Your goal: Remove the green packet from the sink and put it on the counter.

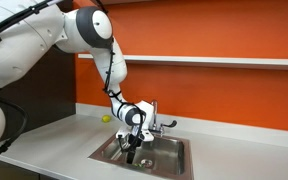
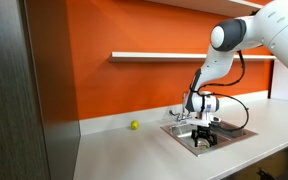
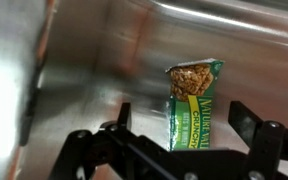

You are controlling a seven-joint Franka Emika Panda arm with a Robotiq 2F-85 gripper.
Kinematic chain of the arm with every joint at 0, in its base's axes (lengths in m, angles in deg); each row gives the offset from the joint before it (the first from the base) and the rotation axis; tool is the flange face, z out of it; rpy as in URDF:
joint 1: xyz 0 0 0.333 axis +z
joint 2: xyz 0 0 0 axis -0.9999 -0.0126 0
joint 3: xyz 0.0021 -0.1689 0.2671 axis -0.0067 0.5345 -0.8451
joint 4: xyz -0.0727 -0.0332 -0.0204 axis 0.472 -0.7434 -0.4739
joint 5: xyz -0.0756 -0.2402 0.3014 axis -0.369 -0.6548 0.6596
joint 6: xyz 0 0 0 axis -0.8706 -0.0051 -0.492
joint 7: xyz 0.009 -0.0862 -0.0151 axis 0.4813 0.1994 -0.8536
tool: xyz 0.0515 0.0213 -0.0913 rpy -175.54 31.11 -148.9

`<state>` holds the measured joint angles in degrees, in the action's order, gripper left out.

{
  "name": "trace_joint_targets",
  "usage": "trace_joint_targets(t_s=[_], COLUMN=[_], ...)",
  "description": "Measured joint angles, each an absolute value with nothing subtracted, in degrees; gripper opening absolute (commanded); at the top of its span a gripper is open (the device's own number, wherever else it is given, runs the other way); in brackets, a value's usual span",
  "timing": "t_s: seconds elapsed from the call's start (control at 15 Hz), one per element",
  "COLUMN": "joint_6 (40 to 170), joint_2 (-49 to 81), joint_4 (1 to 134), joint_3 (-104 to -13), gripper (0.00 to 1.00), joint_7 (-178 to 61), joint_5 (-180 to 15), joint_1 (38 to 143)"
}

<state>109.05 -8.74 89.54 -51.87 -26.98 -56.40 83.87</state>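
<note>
The green packet (image 3: 194,100), a granola-bar wrapper with yellow lettering, lies on the steel floor of the sink (image 3: 94,70). In the wrist view my gripper (image 3: 183,113) is open and straddles it, with one finger (image 3: 124,116) to its left and the other well clear on its right. Bare steel shows on both sides of the packet. In both exterior views the gripper (image 1: 134,150) (image 2: 204,139) reaches down into the sink (image 1: 171,157) (image 2: 236,131) and partly hides the packet. The light counter (image 1: 54,140) (image 2: 134,155) surrounds the basin.
A chrome tap (image 1: 160,125) (image 2: 182,115) stands at the back rim of the sink, close to my wrist. A small yellow-green ball (image 1: 107,118) (image 2: 134,125) rests on the counter by the orange wall. A white shelf (image 1: 214,62) hangs above.
</note>
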Motion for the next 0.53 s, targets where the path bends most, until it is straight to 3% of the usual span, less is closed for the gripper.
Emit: trace_joint_targets(t_s=[0.53], joint_6=[109.25], joint_2=[-9.97], joint_4=[88.74], joint_3=[-51.88], gripper=[1.00], joint_7=[-25.48], joint_5=[-56.40], joint_1=[83.87])
